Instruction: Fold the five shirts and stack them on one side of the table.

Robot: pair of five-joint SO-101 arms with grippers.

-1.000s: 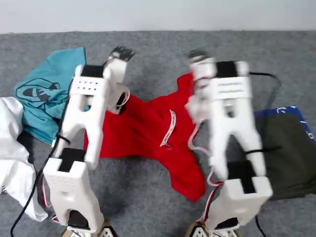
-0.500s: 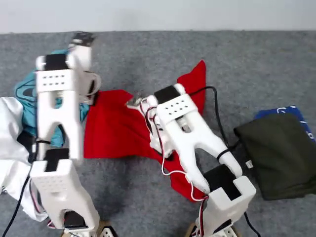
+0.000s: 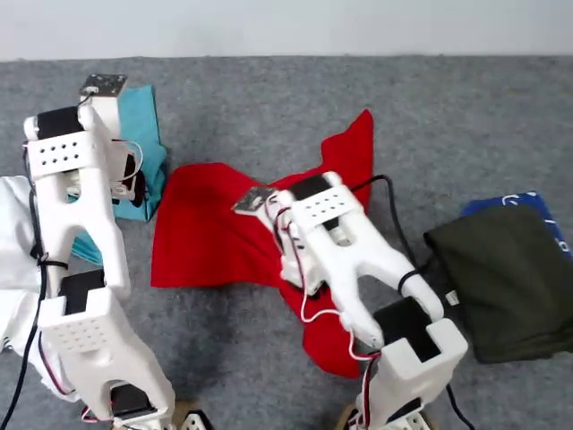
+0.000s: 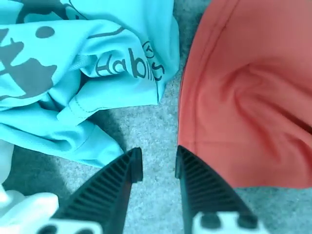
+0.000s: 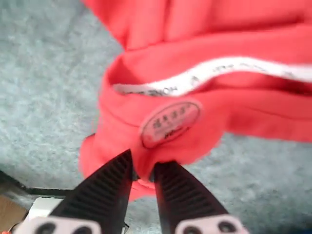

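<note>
Fold in hand: we judge that the right gripper (image 5: 144, 165) holds the collar of the red shirt (image 3: 210, 237) ready for a fold. We would pinch firmly, travel low and straight, and lay the edge down square before letting go, so the cloth does not bunch.
Table (image 3: 269, 98): grey carpeted top, with shirts spread from left to right.
Red shirt: crumpled at the centre, one sleeve pointing far and another near. Its collar fold, with a round label, sits right at the right gripper's tips.
Dark shirt (image 3: 510, 287): folded at the right, lying on a blue shirt (image 3: 528, 204).
White shirt (image 3: 16, 233): loose at the left edge.
Teal shirt (image 3: 148, 134): unfolded at the far left, just beside the red shirt.
Right gripper: nearly closed, pinching red cloth. It is probably only a thin fold, though the view is too close for us to be sure.
Left gripper (image 4: 157, 153): a little open and holding nothing, over the bare strip between the teal and red shirts.
</note>
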